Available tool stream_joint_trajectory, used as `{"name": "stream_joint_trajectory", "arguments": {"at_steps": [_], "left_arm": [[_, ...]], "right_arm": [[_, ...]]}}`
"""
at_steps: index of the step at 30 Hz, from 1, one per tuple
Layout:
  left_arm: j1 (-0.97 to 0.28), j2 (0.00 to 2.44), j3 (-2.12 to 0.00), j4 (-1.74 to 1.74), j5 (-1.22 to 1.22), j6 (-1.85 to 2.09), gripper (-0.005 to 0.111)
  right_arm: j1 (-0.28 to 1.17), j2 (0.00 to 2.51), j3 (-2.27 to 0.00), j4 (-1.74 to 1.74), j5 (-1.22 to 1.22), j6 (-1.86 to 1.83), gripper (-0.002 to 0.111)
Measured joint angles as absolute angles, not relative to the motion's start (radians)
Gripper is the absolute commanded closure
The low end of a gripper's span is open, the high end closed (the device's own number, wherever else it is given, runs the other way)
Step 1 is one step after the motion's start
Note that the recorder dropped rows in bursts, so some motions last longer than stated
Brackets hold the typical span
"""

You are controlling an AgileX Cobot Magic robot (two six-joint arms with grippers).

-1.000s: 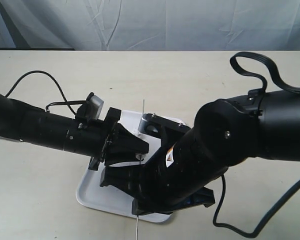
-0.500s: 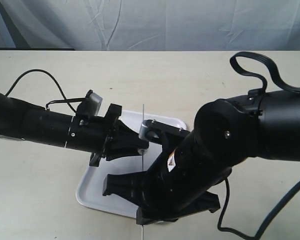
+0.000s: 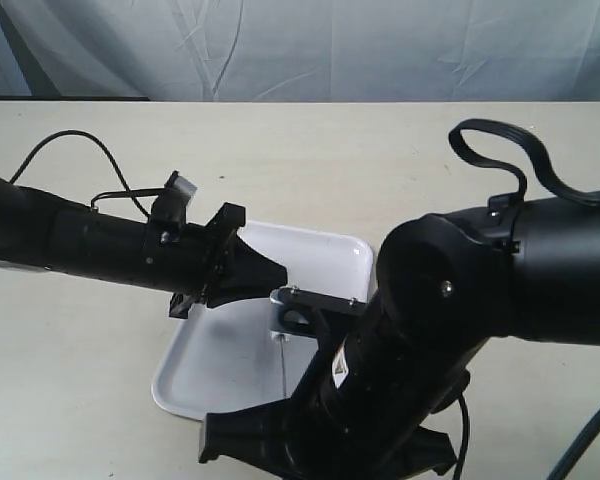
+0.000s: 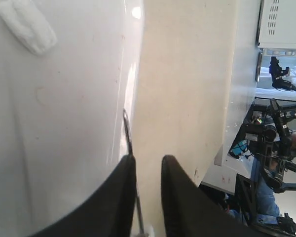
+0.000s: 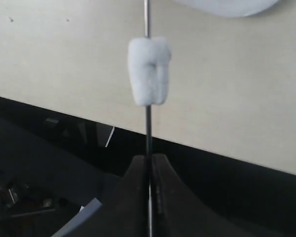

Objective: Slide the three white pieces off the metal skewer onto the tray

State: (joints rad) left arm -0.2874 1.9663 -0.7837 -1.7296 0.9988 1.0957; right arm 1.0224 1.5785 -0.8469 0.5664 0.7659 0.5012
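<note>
My right gripper (image 5: pixel 149 158) is shut on the thin metal skewer (image 5: pixel 147 128). One white piece (image 5: pixel 149 71) sits threaded on the skewer a short way beyond the fingertips. In the left wrist view the skewer (image 4: pixel 129 133) runs between the fingers of my left gripper (image 4: pixel 148 160), along the inner face of one. The jaws stand apart with a gap. Another white piece (image 4: pixel 27 24) lies loose on the tray (image 4: pixel 64 123). In the exterior view the left gripper (image 3: pixel 270 274) hovers over the tray (image 3: pixel 220 350), and the right arm hides the tray's near right part.
The bulky black right arm (image 3: pixel 460 330) fills the lower right of the exterior view. Its cable (image 3: pixel 500 150) loops above it. Beige tabletop (image 3: pixel 80 380) surrounds the tray, and a wrinkled backdrop stands behind the table.
The right arm has drawn back toward the table's near edge, taking the skewer with it. The left gripper's jaws have narrowed and it has shifted slightly left.
</note>
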Motion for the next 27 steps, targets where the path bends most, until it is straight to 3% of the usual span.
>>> {"name": "stream_joint_trajectory", "arguments": {"at_steps": [9,27], "left_arm": [[-0.287,1.966,-0.786,-1.698,1.033,1.082,0.074],[-0.287,1.966,-0.786,-1.669,1.098,1.056,0.084]], "right_arm": [[1.025,1.579,-0.847,0.439,0.757,0.561,0.109],[1.025,1.579,-0.847,0.421,0.639,0.601,0.109]]}}
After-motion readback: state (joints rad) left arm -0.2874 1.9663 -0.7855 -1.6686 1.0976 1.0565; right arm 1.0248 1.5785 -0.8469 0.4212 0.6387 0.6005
